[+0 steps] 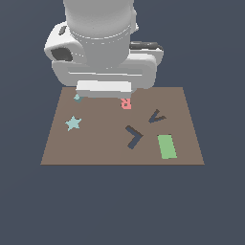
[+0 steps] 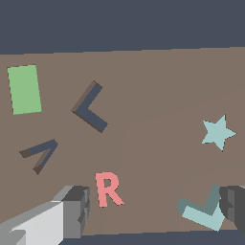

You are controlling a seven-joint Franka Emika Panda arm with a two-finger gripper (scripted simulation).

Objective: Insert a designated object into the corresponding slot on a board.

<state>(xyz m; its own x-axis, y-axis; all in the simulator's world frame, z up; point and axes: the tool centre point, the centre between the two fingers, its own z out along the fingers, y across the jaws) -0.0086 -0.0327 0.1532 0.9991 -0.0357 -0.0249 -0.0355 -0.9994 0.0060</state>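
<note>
Brown and flat, the board [image 1: 95, 139] lies under my arm with its shapes and dark cut-outs spread across it. My claw [image 2: 153, 215] hangs low over the far edge of it, spread wide with nothing between its fingers [image 2: 76, 210]. The pale teal angle piece [image 2: 202, 210] lies flat on the board just beside one fingertip, which partly covers the end of one of its arms; I cannot tell whether they touch. In the exterior view my arm hides nearly all of the piece, with only a small teal corner showing at the board's far corner on that view's left. The pink letter R [image 2: 109, 189] lies between my fingers. The teal star [image 1: 73, 123] sits near the angle piece. The thick L-shaped slot [image 1: 134, 136] is well apart from it, mid-board, with the thinner V cut-out [image 1: 157, 116] and the green rectangle [image 1: 167, 146] close by.
</note>
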